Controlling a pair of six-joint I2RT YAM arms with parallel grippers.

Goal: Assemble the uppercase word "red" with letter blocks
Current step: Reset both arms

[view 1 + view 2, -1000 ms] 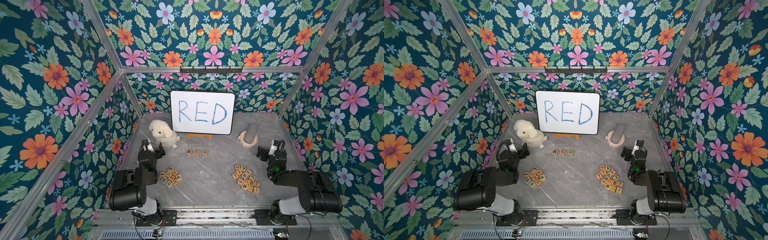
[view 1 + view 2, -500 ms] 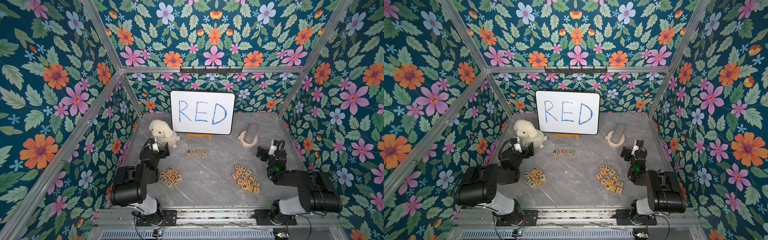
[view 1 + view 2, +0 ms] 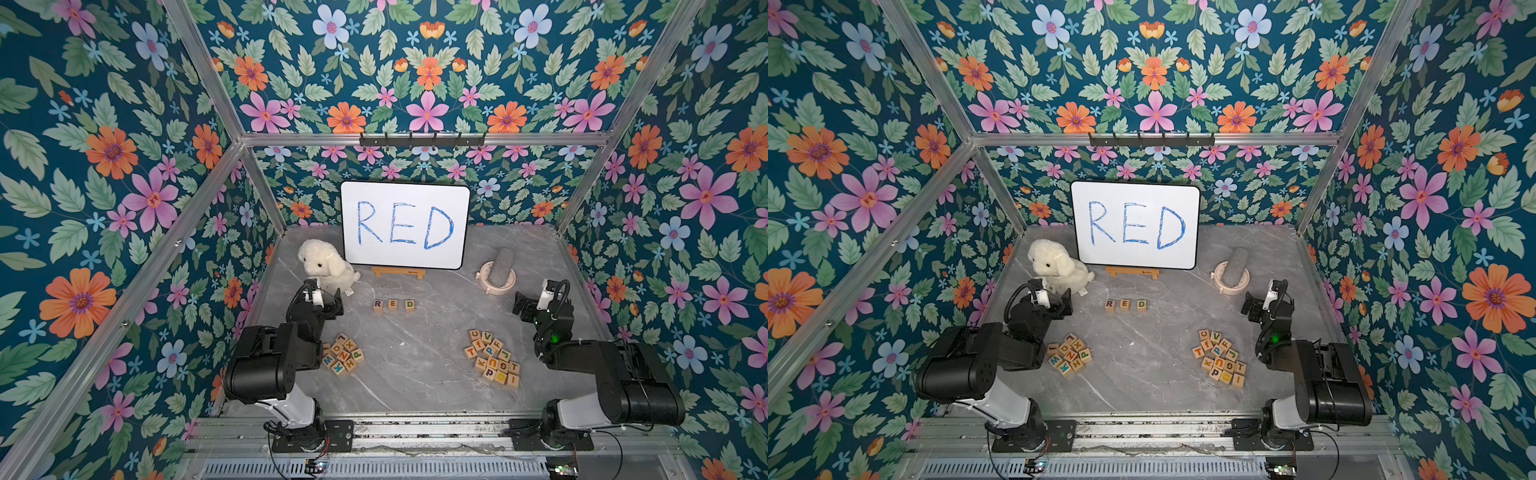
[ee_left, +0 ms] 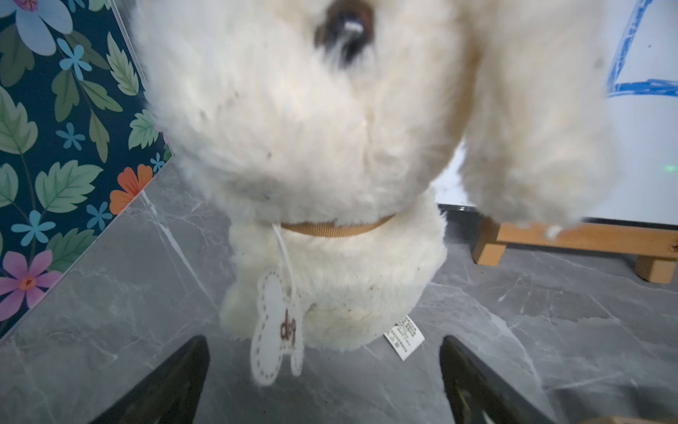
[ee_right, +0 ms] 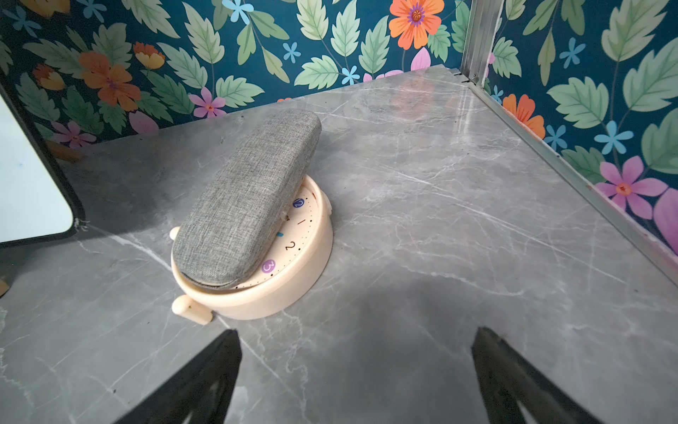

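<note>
Marble tabletop [image 3: 415, 374]: letter blocks [image 3: 393, 305] spelling RED sit between left pincer [image 4: 323, 343] and right pincer [image 5: 356, 332], both wide-open, empty.

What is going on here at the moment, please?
The robot is spelling RED: the R, E and D letter blocks already sit in a row before the whiteboard. The left gripper and right gripper are open and empty, off to either side of that row. Spare blocks lie in two piles.

Wooden blocks, three of them in a neat row a bit toward 12 o'clock from mid-desk [image 3: 415, 345]: purple R [image 3: 377, 306], orange-brown E [image 3: 393, 305], green D [image 3: 410, 305], small gaps between. The spares lie in loose heaps: left heap [image 3: 343, 354] at 8 o'clock, right heap [image 3: 492, 358] at 4.
</note>
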